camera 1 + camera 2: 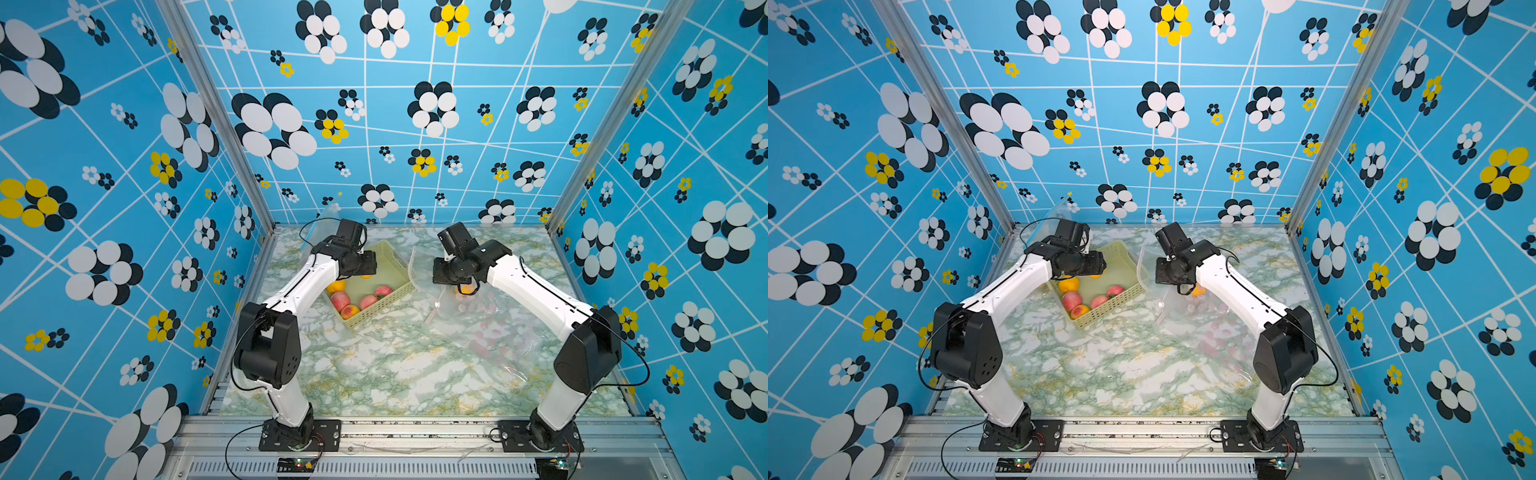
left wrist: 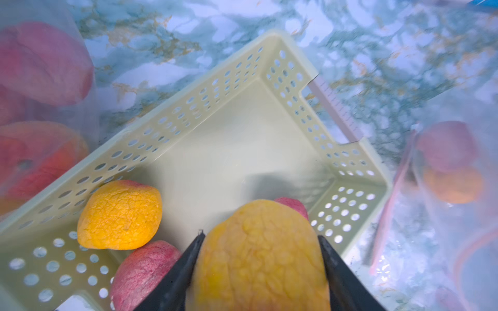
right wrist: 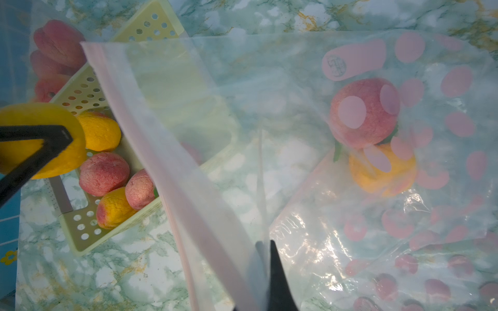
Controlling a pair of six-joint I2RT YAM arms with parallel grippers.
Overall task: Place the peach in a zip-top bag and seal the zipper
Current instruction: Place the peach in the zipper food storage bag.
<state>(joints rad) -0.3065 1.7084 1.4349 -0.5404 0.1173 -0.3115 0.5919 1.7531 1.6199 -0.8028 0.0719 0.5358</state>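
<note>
Yellow-orange, the peach sits clamped between the two black fingers of my left gripper, with the jaws partway apart around it. It is over the pale yellow perforated basket, where other peaches lie. My right gripper is pinched tight on the upper edge of the clear, pink-dotted zip-top bag, holding its mouth up just beside the basket. Two bagged peaches lie inside it on the green marbled table.

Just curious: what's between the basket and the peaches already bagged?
The bag's lifted rim, pinched by the right gripper, stands between the basket and those peaches; the right wrist view shows it.
</note>
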